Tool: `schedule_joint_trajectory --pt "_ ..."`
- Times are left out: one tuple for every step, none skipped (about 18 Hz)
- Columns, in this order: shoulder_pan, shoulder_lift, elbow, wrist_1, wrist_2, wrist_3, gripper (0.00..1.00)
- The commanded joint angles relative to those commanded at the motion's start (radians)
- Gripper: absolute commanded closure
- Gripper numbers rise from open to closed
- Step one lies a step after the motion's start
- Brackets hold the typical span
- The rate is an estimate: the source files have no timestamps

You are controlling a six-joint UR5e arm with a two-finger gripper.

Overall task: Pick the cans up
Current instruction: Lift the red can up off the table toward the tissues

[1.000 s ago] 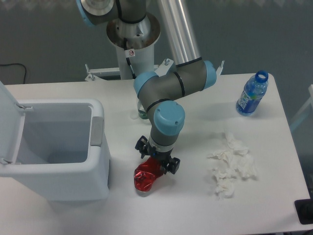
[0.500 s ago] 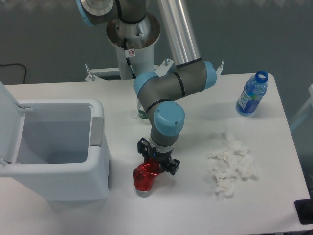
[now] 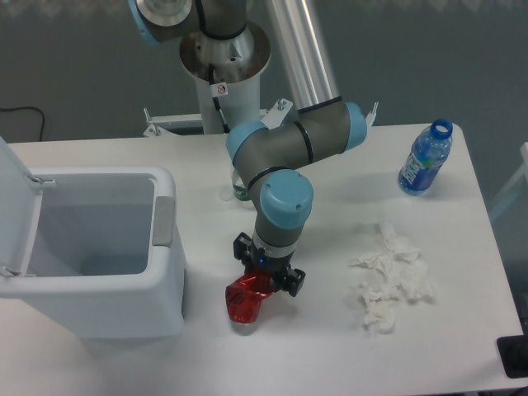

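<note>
You see an arm [image 3: 289, 148] of grey links with light blue joint caps and a polished silver tube section. Its round base column is pale and bears a small red-and-white sticker [image 3: 221, 89]. The gripper [image 3: 266, 276] is black and compact.

no readable text, labels too small

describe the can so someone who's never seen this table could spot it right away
Start at the open white bin on the table's left side. Just right of its front corner, under the arm's tool, sits the can. It is the only shiny red, crumpled thing here; the bottle is blue and the tissues white.
</note>
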Motion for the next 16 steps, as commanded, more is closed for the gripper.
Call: schedule_joint_trajectory --pt "0.002 0.011 0.014 0.000 0.000 0.017 0.33" --pt "0.012 0.020 0.025 0.002 0.000 0.043 0.33" --pt "0.034 0.035 0.037 0.002 -0.002 0.075 0.33" --pt "0.046 0.052 0.039 0.002 -0.002 0.115 0.33" --pt "0.051 0.069 0.040 0.002 -0.002 0.161 0.33" --pt "0.063 0.081 0.042 0.000 -0.002 0.199 0.33" --pt "0.090 0.103 0.048 -0.002 -0.005 0.218 0.33" --pt "0.097 0.118 0.051 0.000 -0.005 0.219 0.33" --pt "0.101 0.126 0.060 -0.003 -0.005 0.220 0.33" --pt "0.109 0.126 0.071 -0.006 -0.006 0.221 0.33" --pt "0.112 0.127 0.081 -0.011 -0.006 0.223 0.33" --pt "0.115 0.129 0.085 -0.011 -0.005 0.229 0.33" --pt "0.120 0.129 0.088 -0.009 -0.005 0.242 0.33" --pt "0.120 0.129 0.088 -0.011 -0.005 0.247 0.33" --pt "0.120 0.129 0.085 -0.011 -0.005 0.247 0.33" --pt "0.120 0.129 0.086 -0.011 -0.003 0.247 0.33"
